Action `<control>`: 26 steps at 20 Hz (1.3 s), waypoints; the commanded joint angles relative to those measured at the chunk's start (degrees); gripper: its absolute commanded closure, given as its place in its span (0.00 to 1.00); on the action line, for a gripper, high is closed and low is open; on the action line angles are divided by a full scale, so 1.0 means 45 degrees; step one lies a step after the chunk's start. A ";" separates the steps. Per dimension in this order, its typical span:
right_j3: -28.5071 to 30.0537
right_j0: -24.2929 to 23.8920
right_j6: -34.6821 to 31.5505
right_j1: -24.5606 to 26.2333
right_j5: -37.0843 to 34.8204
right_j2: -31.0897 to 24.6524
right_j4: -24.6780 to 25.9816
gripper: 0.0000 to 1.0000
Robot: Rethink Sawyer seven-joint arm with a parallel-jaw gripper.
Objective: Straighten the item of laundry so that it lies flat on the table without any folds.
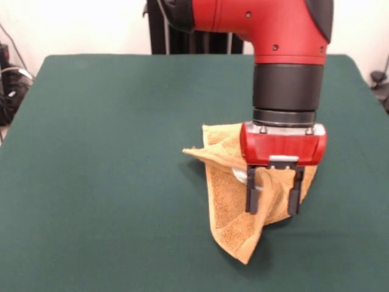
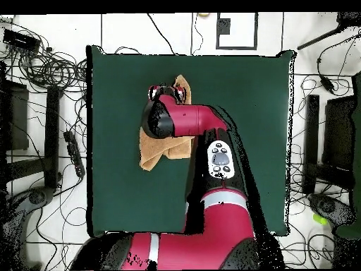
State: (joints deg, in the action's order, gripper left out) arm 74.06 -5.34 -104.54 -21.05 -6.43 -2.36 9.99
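Orange-yellow terry towel, fluffy, crumpled and folded over itself, directly under the gripper. One corner peaks up at the tool's left in the front view; a long point trails toward the camera. Dark green table beneath, mostly bare.

Pale lab room with cables around the work area

A plain light wall runs behind, with a dark slatted stand against it. Seen from above, the white tiled floor is strewn with black cables. Black equipment racks stand on one side, more dark gear on the other, and a small green object lies nearby. Lighting is even.
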 commanded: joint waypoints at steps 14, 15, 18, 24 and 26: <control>0.2491 -0.0439 -0.1380 -0.0210 0.0723 -0.0990 0.0485 0.00; 0.2349 -0.0410 -0.1406 -0.0124 0.0681 -0.0966 0.0403 0.00; 0.2096 -0.0399 -0.1398 0.0028 0.0608 -0.0932 0.0315 0.00; 0.1737 -0.0242 -0.1291 0.0252 0.0555 -0.0633 0.0355 0.00; 0.1607 -0.0247 -0.1208 0.0310 0.0453 -0.0587 0.0368 0.00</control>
State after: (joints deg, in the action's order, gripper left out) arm 79.04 -8.58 -104.54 -22.87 -3.72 -2.65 9.99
